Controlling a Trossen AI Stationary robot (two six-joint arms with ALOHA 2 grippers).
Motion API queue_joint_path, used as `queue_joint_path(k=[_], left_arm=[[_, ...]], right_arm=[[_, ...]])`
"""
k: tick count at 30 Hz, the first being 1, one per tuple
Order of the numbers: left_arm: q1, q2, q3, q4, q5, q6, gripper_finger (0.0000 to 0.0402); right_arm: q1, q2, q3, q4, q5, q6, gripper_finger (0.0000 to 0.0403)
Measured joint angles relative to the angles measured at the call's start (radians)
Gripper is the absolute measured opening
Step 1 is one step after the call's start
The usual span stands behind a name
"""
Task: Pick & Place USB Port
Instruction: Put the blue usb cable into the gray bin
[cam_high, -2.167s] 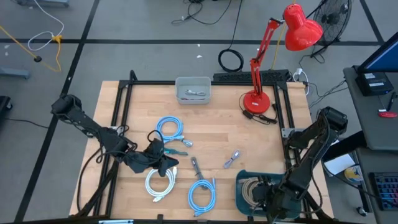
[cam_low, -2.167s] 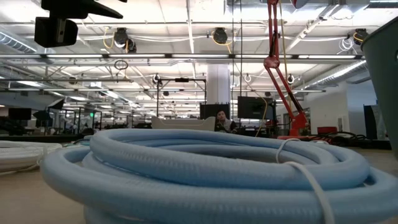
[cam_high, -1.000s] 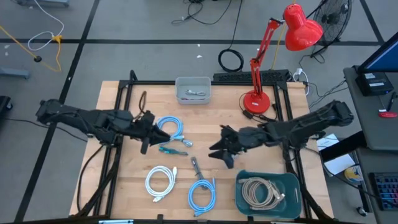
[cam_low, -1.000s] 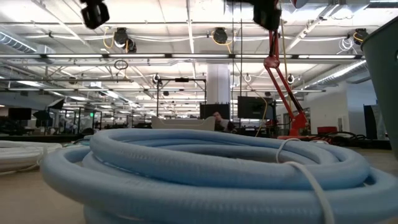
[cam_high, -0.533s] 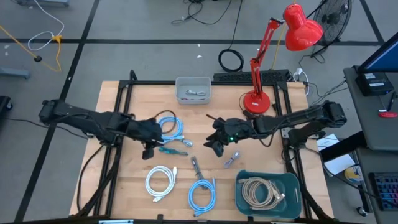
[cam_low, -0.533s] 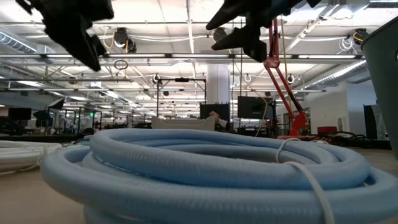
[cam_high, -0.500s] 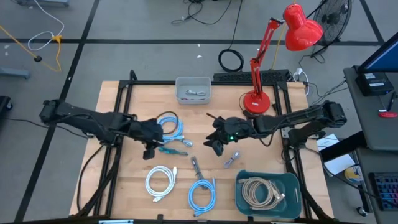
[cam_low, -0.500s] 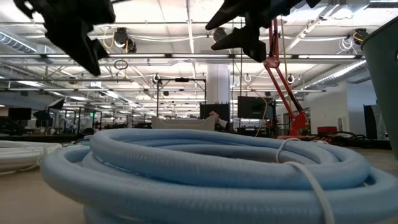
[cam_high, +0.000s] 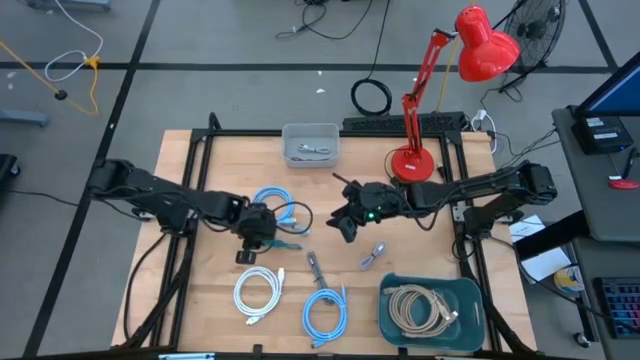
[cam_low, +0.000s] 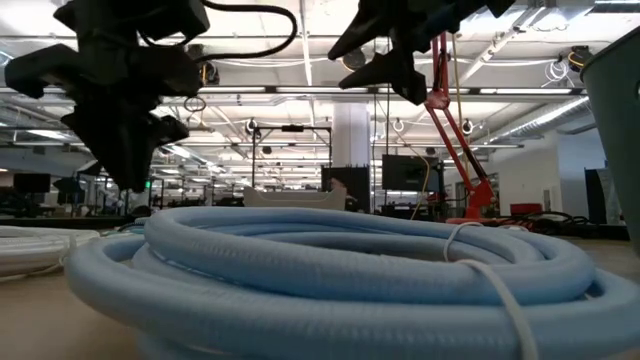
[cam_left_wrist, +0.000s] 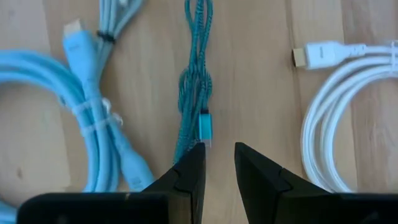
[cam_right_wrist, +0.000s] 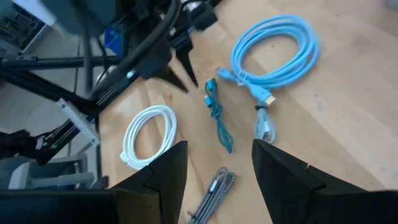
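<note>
A teal braided USB cable (cam_left_wrist: 194, 87) lies bunched on the wood, its plug end (cam_left_wrist: 206, 127) just ahead of my left fingertips. In the high view the teal cable (cam_high: 284, 241) sits below a light blue coil (cam_high: 275, 207). My left gripper (cam_left_wrist: 217, 157) hovers over the plug end, pointing down, fingers open with a narrow gap and touching nothing; in the high view the left gripper (cam_high: 260, 236) is beside the cable. My right gripper (cam_high: 343, 222) hangs open above the table's middle, and its wrist view shows the teal cable (cam_right_wrist: 217, 123).
A white coil (cam_high: 258, 292), a blue coil (cam_high: 323, 312), a grey braided cable (cam_high: 315, 268) and a small silver connector (cam_high: 373, 256) lie near. A teal bin (cam_high: 470, 300) holding a beige cable sits at the near right. A grey tray (cam_high: 311, 146) and red lamp (cam_high: 412, 160) stand far.
My left gripper has moved down above the teal cable, turning its wrist to point downward. My right gripper has swung toward the table's left and toward the far edge, then slowed. No cable has moved.
</note>
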Motion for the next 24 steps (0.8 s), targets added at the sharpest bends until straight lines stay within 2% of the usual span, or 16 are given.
queue_joint_path(k=[3, 8, 12, 24], left_arm=[[0.0, -0.002, 0.022, 0.022, -0.003, 0.026, 0.0101], [0.01, -0.001, 0.035, 0.089, -0.065, 0.031, 0.0161], [0.024, 0.021, 0.038, 0.087, -0.057, 0.021, 0.0196], [0.023, 0.156, 0.038, 0.117, 0.0, 0.041, 0.0207]], right_arm=[[0.0, 0.0, 0.0, 0.0, 0.004, 0.007, 0.0171], [0.0, 0.0, 0.0, 0.0, 0.003, 0.014, 0.0171], [0.0, 0.0, 0.0, 0.0, 0.02, 0.015, 0.0171], [0.005, 0.0, 0.0, 0.0, 0.03, 0.019, 0.0171]])
